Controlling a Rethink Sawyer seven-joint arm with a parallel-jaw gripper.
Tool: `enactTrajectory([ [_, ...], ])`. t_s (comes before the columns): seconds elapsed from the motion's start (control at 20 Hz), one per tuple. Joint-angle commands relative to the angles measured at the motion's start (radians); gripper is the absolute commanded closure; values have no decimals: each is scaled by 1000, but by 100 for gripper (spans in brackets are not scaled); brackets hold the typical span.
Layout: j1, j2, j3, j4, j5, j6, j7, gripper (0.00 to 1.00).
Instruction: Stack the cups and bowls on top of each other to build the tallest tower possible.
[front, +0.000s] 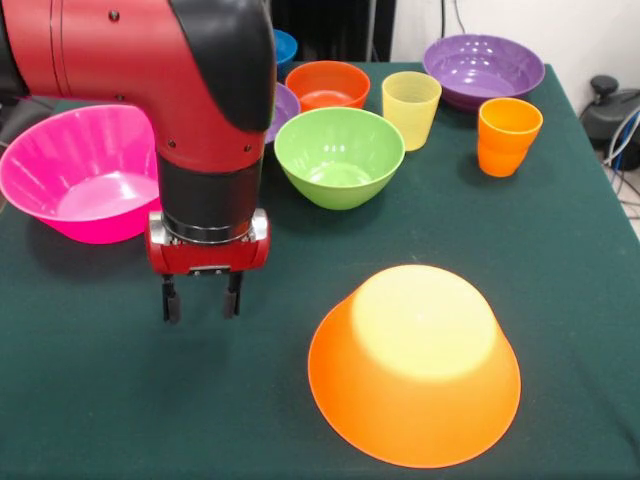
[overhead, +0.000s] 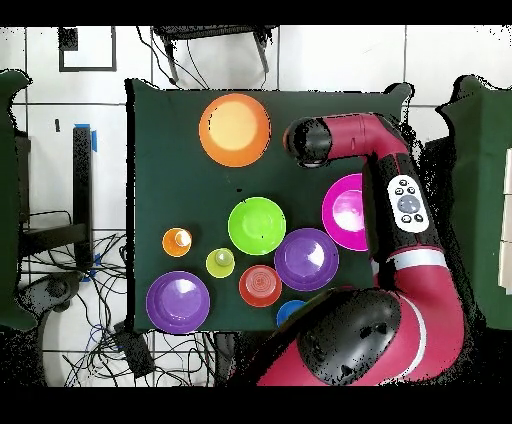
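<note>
A large orange bowl (front: 414, 365) (overhead: 235, 129) lies upturned near the table's front edge, with nothing on it. My gripper (front: 203, 298) hangs open and empty just above the cloth to its left, pointing straight down; in the overhead view the arm's wrist (overhead: 310, 140) covers it. Behind it sits the hot pink bowl (front: 85, 170) (overhead: 347, 210). Further back stand the lime green bowl (front: 338, 155) (overhead: 257, 225), a red-orange bowl (front: 328, 85) (overhead: 260, 285), a blue bowl (front: 286, 45) (overhead: 290, 310), two purple bowls (front: 484, 68) (overhead: 306, 259), a pale yellow cup (front: 410, 108) (overhead: 220, 262) and an orange cup (front: 508, 135) (overhead: 177, 241).
The table (front: 560, 250) is covered in dark green cloth. One purple bowl (front: 285, 105) is mostly hidden behind the arm in the front view. Cables (overhead: 100, 300) lie on the floor beside the table.
</note>
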Motion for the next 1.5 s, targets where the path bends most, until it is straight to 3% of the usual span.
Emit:
enactTrajectory([
  [0.05, 54, 28, -81, 1, -16, -48, 119, 0],
  [0.4, 67, 11, -106, 17, 25, -61, 139, 0],
  [0.75, 62, -170, -98, 157, 160, 12, 146, 0],
  [1.0, 80, -237, -102, 203, 250, 26, 175, 0],
  [1.3, 131, -259, -148, 219, 320, 17, 243, 0],
  [1.5, 186, -280, -208, 278, 362, -22, 338, 0],
])
